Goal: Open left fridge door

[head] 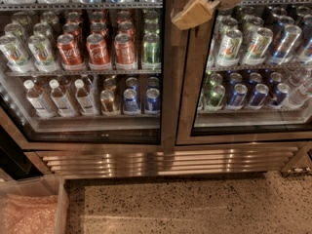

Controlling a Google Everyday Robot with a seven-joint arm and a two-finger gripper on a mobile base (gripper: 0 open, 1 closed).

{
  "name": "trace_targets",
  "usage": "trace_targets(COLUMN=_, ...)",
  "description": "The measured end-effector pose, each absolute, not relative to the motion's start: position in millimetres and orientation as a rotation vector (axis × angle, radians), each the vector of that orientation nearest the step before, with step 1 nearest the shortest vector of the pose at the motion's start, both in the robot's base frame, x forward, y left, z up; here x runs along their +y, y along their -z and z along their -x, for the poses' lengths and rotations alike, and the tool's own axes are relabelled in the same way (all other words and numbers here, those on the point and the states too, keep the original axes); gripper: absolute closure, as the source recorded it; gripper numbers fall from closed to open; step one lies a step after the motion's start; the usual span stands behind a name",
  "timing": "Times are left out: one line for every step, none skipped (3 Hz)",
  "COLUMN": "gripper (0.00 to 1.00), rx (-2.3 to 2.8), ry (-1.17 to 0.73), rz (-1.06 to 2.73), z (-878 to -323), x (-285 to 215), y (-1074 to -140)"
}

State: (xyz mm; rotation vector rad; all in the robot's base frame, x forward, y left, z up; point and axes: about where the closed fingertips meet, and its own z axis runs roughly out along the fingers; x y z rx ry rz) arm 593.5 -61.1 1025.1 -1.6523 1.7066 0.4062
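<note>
The left fridge door (pixel 167 96) is a tall glass pane in a brushed steel frame, and it stands shut. Red cola cans (pixel 99 48), a green can (pixel 151 48) and clear bottles (pixel 61 97) show through it. My gripper (pixel 191 13), tan with a white wrist, comes in from the top right. It hangs in front of the steel strip where the two doors meet, by the left door's right edge. Its tip points down and left.
The right glass door (pixel 187 111) shows white-green and blue cans and is also shut. A steel grille (pixel 165 161) runs below both doors. Speckled floor (pixel 195 204) lies in front. A clear bin (pixel 30 209) with pinkish wrap sits at the lower left.
</note>
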Motion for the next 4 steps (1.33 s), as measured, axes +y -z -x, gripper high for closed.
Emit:
trace_targets(gripper=0.35, rx=1.707, ry=-0.406, rz=1.652, z=-593.5, x=-61.3, y=-1026.2)
trace_targets(gripper=0.12, rx=1.734, ry=-0.483, rz=1.681, z=-556.1, x=-67.6, y=-1010.8)
trace_targets(gripper=0.00, rx=1.734, ry=-0.508, rz=1.691, z=-538.1, x=-69.7, y=-1009.5)
trace_targets(gripper=0.00, rx=1.734, ry=-0.507, rz=1.691, z=-533.8, x=-70.3, y=-1009.6)
